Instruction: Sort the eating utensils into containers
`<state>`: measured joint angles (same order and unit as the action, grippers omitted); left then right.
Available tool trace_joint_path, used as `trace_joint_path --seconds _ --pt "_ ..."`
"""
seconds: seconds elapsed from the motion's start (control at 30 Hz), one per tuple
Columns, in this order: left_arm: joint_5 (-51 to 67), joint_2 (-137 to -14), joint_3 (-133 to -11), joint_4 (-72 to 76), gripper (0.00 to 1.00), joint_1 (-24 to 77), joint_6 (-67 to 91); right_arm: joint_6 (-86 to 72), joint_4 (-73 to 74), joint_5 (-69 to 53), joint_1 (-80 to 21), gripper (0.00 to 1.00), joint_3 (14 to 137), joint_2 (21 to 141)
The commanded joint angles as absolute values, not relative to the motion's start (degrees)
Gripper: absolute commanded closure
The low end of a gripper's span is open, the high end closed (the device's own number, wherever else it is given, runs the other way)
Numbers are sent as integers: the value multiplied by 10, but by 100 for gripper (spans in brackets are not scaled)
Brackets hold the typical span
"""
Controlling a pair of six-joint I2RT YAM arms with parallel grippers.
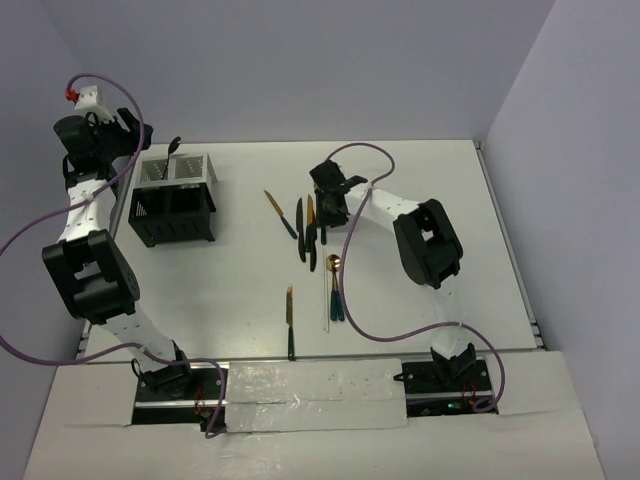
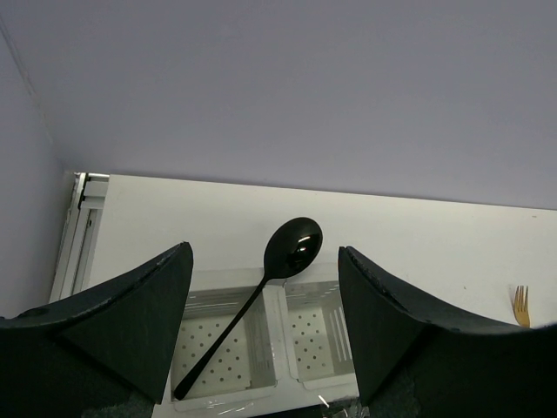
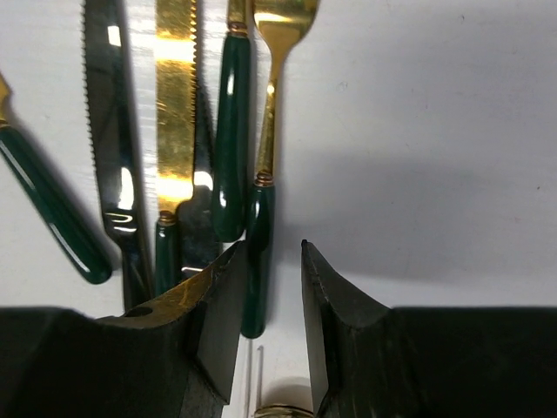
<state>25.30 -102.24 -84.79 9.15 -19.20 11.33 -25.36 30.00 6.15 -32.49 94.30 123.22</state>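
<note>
Black spoon: is leaning bowl-up in a caddy compartment, judged sorted.
Left gripper: is hovering above it, jaws spread wide, holding nothing.
Right gripper: is straddling the green handle of the gold fork lying on the table; jaws part-open, not gripping.
Step in hand: picking the fork.
Next move: closing on that handle alone, sparing the gold knife beside it.

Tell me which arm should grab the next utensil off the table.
Right. The right gripper hangs over the cluster of utensils, its open fingers straddling a green-handled fork. The left gripper is open above the caddy, where the black spoon stands, well away from that cluster.
</note>
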Motion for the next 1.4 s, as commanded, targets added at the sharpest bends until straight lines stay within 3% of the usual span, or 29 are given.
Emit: trace_joint_path --seconds 0.0,0.27,0.37,0.47,0.7,1.0,1.13,1.37 --pt "249 -998 -866 95 23 -189 109 -242 320 78 -329 62 966 1248" --pt "245 -998 -867 93 23 -189 112 -236 347 126 -328 67 948 1259" --pt "246 -999 -870 89 23 -189 115 -236 345 128 -320 78 933 1253" --pt "252 -1002 -875 84 24 -187 120 -238 337 114 -308 100 916 1245" --pt "285 -1003 -895 55 28 -183 130 -220 286 132 -301 100 878 1160" --pt "431 -995 -982 -169 34 -130 49 -147 5 112 -334 100 719 928" --pt "487 -990 -1020 -317 33 -73 11 -123 -78 85 -375 100 713 904" --pt "569 -1007 -1055 -334 29 28 113 -129 -91 4 -419 100 802 948"
